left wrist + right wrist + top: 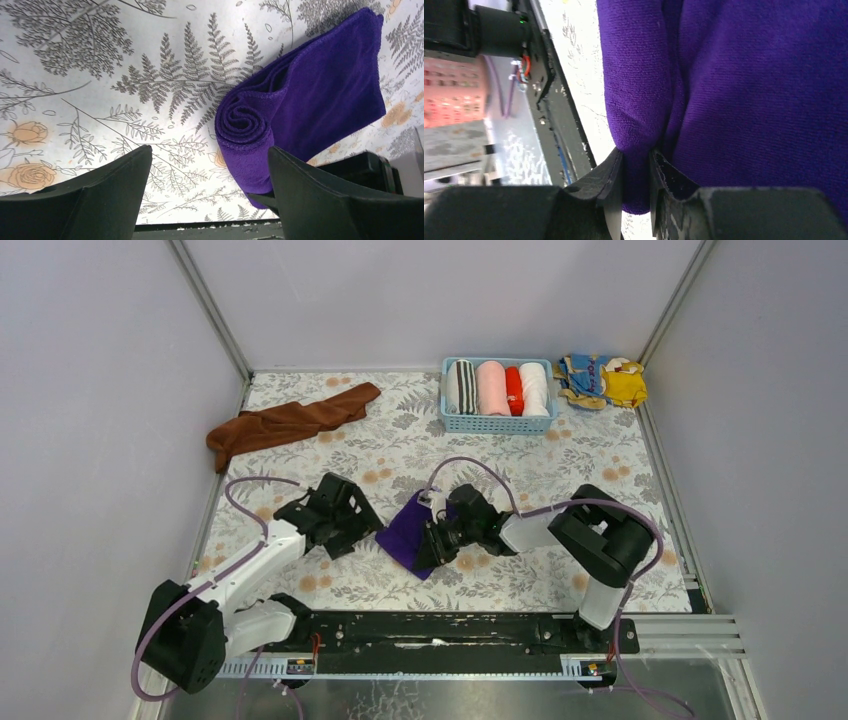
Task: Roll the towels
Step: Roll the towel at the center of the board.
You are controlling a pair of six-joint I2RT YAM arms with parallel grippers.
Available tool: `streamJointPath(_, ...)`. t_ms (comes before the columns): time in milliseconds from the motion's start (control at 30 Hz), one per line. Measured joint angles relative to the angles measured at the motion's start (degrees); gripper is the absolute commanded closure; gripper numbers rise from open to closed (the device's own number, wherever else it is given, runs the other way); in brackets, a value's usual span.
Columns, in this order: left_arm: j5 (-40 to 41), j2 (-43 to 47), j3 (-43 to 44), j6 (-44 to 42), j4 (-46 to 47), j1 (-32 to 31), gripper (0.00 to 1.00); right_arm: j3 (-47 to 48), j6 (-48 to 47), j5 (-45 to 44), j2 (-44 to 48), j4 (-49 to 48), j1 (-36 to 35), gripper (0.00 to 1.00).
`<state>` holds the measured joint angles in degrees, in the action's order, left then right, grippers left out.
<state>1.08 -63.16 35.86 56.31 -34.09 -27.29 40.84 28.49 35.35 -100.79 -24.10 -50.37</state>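
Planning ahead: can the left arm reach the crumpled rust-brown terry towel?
Probably yes: the open, empty left gripper has only bare table between it and the rust-brown terry towel.

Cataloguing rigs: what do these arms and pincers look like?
The left arm and right arm have white links between bulky black joints, each trailed by a looping mauve cable. The left pincer and right pincer are black with tapering wedge fingers.

Top view high, looks down on whole table (400, 445). Both wrist views close, share purple towel (320, 95).
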Motion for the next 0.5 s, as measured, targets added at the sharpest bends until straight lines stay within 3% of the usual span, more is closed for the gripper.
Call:
streamJointPath(233, -3.32, -2.71, -0.11, 0.72, 2.05, -1.6, 0.16, -5.46, 17.14, 11.39, -8.07, -21.55, 5.14, 0.88)
streamJointPath(400, -3.74, -7.26, 0.07, 0.87, 4.5, -2.4, 0.26, -6.14, 23.26, 14.51, -11.23, -27.67, 6.78, 0.86)
streamJointPath(500, -3.65, -10.56, 0.33, 0.9, 6.38, -2.58, 0.32, -6.23, 24.44, 14.88, -11.5, -28.02, 7.15, 0.8)
